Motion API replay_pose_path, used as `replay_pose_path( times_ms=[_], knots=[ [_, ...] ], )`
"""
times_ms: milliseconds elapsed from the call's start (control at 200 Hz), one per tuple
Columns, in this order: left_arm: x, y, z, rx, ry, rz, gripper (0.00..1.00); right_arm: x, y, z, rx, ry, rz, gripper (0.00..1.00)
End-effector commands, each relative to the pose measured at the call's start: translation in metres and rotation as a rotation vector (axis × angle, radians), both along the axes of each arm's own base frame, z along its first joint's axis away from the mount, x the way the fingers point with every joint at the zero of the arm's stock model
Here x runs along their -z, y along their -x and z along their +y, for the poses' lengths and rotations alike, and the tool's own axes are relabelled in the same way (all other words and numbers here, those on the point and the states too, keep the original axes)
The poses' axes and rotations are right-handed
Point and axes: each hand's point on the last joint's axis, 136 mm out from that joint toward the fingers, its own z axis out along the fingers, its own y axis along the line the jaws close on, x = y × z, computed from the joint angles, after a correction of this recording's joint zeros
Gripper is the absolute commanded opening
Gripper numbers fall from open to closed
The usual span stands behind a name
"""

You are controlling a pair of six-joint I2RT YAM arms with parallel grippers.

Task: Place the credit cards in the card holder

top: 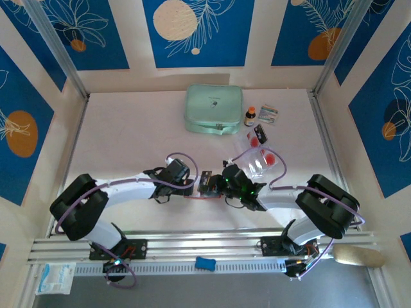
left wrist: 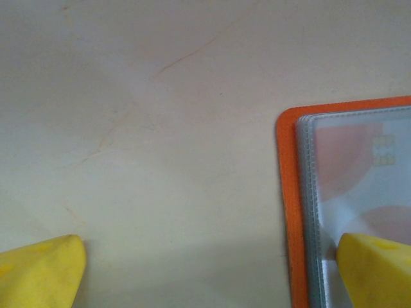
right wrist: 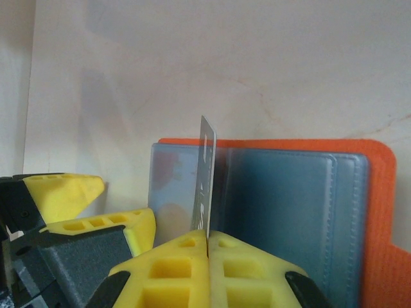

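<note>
The orange card holder (right wrist: 380,212) lies open on the table, its greyish clear sleeves (right wrist: 289,212) facing up. My right gripper (right wrist: 207,234) is shut on a thin credit card (right wrist: 205,170), held edge-on and upright over the fold of the sleeves. A pale card with a red dot (left wrist: 356,157) sits inside a sleeve. My left gripper (left wrist: 209,273) is open wide; its right finger (left wrist: 376,269) rests on that sleeve near the holder's orange edge (left wrist: 287,192), the other on bare table. In the top view both grippers (top: 192,185) (top: 215,183) meet over the holder.
A clear plastic tray (top: 260,157) with more red-dotted cards stands just behind the right arm. A mint-green zip case (top: 214,109), a small bottle (top: 250,115) and a printed packet (top: 268,114) sit at the back. A blue object (top: 205,263) lies on the front rail.
</note>
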Motion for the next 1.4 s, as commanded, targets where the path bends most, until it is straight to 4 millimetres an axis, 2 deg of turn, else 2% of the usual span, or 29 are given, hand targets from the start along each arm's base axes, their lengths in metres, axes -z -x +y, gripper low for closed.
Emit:
replay_pose_path(
  times_ms=[0,370,890,1395],
  knots=[
    [0.008,0.008,0.017,-0.020,-0.053,0.025,1.00,0.009,0.007,-0.004,0.006,0.018,0.017,0.00],
    [0.009,0.008,0.018,-0.022,-0.055,0.027,1.00,0.019,0.018,-0.007,-0.006,0.042,0.059,0.00],
    [0.010,0.009,0.019,-0.022,-0.057,0.030,1.00,0.020,0.018,-0.004,-0.042,0.053,0.106,0.00],
    [0.011,0.010,0.019,-0.024,-0.056,0.030,1.00,0.033,0.019,0.000,-0.070,0.062,0.202,0.00]
  ],
)
